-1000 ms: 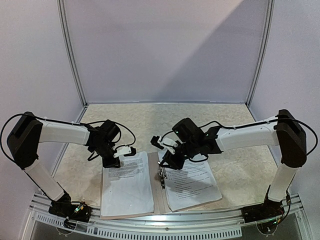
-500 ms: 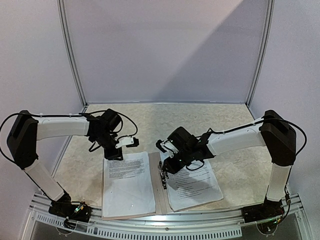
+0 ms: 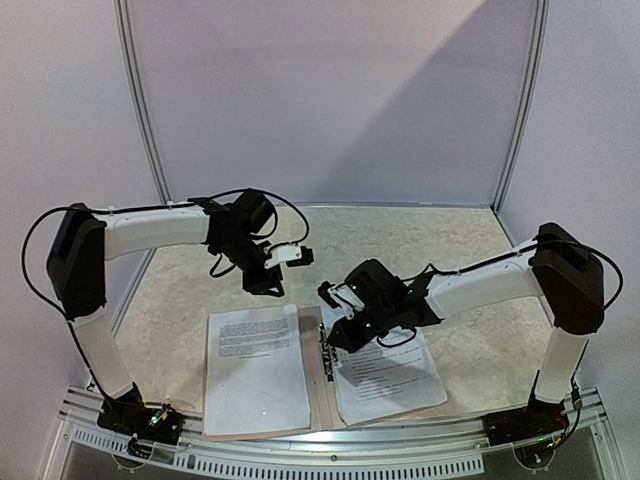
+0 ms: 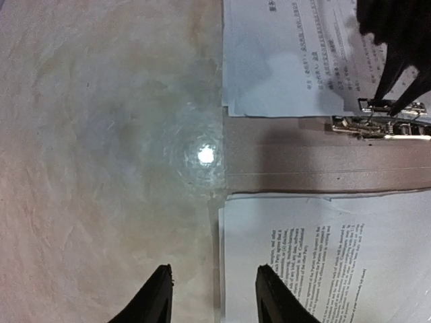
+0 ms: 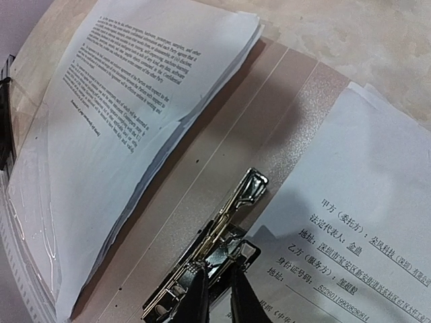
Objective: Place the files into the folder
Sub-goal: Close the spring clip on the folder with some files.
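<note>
Overhead top cam — wrist cams near clip (image 4: 377, 128)

print on files (image 3: 255, 370) illegible from above, clip (image 5: 227, 214) partly behind right tool (image 5: 217, 274)

Your left arm (image 3: 160, 230) reaches forward, raised; left fingers (image 4: 158, 301) parted. Your right arm (image 3: 480, 285) stretches inward, low; right fingers (image 5: 197, 303) pinched nearly together.

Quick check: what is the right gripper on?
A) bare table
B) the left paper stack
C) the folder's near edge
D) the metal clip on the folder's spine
D: in the right wrist view the right gripper has its fingertips pinched on the clip at the spine of the folder.
</note>
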`<state>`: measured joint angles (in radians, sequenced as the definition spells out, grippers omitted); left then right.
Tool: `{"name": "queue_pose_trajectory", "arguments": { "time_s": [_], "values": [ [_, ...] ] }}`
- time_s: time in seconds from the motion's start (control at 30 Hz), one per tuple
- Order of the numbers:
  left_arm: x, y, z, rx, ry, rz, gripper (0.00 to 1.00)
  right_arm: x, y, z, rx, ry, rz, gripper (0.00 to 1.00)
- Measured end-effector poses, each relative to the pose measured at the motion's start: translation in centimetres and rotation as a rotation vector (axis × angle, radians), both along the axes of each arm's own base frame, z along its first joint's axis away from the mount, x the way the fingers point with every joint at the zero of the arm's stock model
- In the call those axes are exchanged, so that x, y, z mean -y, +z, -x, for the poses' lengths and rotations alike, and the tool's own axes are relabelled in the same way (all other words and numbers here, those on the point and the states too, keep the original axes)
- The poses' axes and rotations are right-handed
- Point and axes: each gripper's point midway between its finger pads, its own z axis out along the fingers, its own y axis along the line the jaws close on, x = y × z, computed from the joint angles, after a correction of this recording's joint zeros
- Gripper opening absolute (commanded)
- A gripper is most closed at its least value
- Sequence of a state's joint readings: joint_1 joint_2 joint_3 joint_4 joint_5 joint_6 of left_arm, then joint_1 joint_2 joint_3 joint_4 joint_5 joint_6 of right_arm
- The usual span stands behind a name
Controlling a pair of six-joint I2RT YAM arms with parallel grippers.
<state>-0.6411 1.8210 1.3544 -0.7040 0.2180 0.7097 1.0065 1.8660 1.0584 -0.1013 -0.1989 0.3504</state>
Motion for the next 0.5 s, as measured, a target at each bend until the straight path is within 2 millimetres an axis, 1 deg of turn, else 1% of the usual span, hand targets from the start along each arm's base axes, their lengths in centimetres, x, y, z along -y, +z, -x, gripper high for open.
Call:
{"name": "queue_pose_trajectory", "arguments": {
  "time_s": [0.1,0.23,0.37,0.5],
  "values": [
    [1.7,-0.9,0.4,-0.005,-0.038,-0.008,0.42,0.2,0.1,0.4,-0.017,-0.002,-0.006,0.13],
    [3.4,-1.8,1.3,0.012,-0.088,-0.031,0.41,0.7,0.1,1.3,-0.042,0.005,-0.017,0.14],
    [4.7,-2.4,1.7,0.036,-0.125,-0.045,0.40,1.5,-0.1,2.4,-0.069,0.012,-0.030,0.16],
    [5.4,-2.5,1.6,0.067,-0.149,-0.054,0.40,2.3,-0.5,3.2,-0.097,0.006,-0.027,0.17]
  ]
}}
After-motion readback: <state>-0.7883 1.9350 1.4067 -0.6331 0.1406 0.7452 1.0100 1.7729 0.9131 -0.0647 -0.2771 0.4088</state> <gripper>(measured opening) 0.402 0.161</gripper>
